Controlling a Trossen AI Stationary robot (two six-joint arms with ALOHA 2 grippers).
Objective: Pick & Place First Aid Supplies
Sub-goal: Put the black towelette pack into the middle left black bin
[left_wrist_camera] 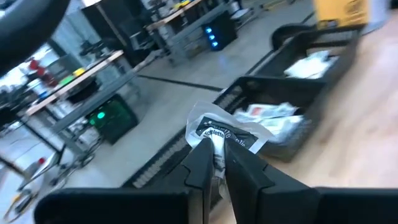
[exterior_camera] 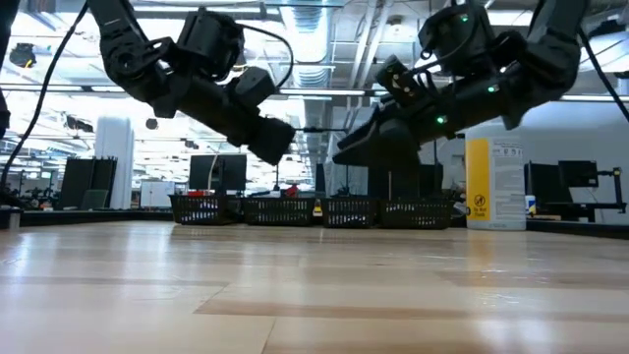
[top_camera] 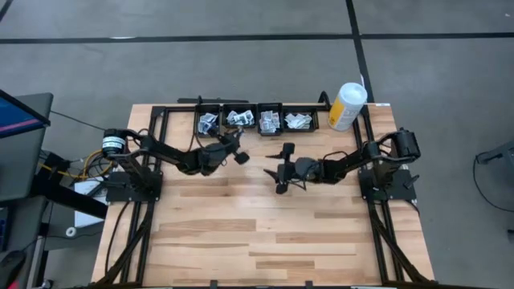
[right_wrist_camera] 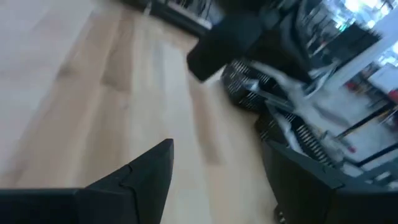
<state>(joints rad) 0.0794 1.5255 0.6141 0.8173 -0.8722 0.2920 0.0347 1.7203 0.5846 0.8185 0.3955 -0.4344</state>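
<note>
Near the bins at twelve o'clock, left gripper pinched thinly on one packet, likely to slip mid-carry; right gripper spread wide, empty, at centre.

No print can be read with certainty: the packet shows dark lettering, and the yellow-and-white canister small illegible print.
</note>
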